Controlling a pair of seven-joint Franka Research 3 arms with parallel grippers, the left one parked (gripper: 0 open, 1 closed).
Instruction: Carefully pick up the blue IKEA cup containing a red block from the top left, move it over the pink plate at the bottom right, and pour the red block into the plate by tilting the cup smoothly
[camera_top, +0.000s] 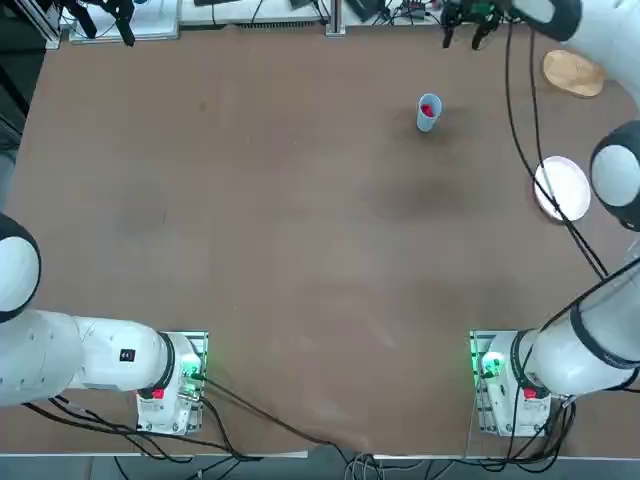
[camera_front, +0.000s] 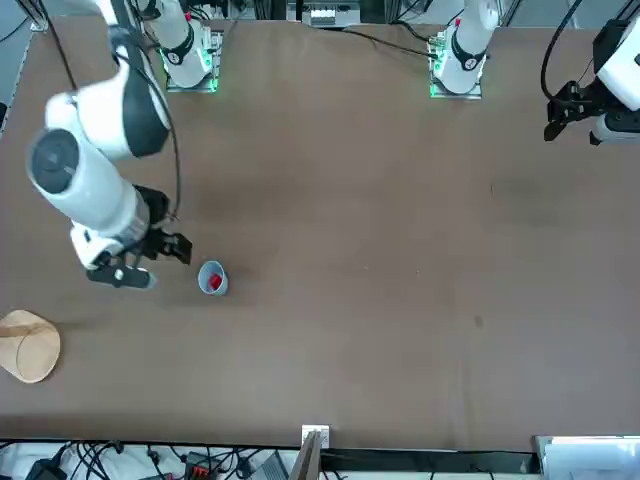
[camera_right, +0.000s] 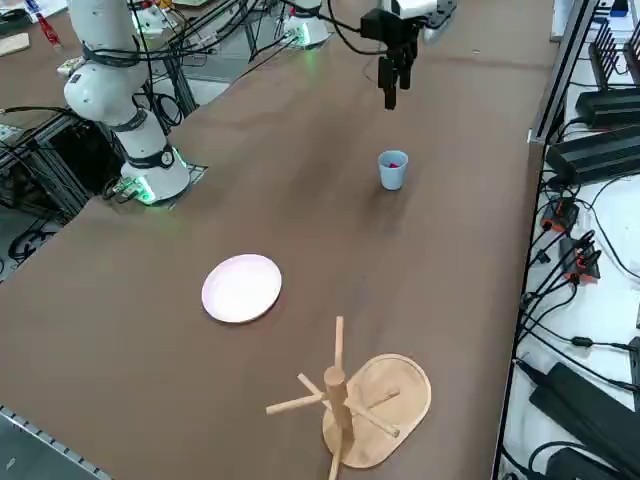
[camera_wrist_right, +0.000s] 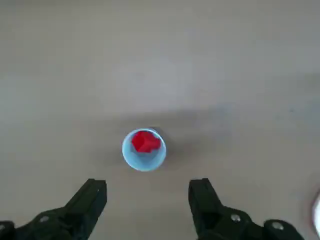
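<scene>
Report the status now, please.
Right gripper open, high above the table, holding nothing. Cup upright, red block inside. Plate empty. Nothing in the way.

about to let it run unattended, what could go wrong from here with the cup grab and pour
The right claw hangs open above and to one side of the blue cup, not yet around it; a slightly off descent could clip the rim and tip it, spilling the red block. The pink plate is shallow, so a fast tilt may bounce the block out. The wooden stand sits near the plate and could be brushed.
</scene>
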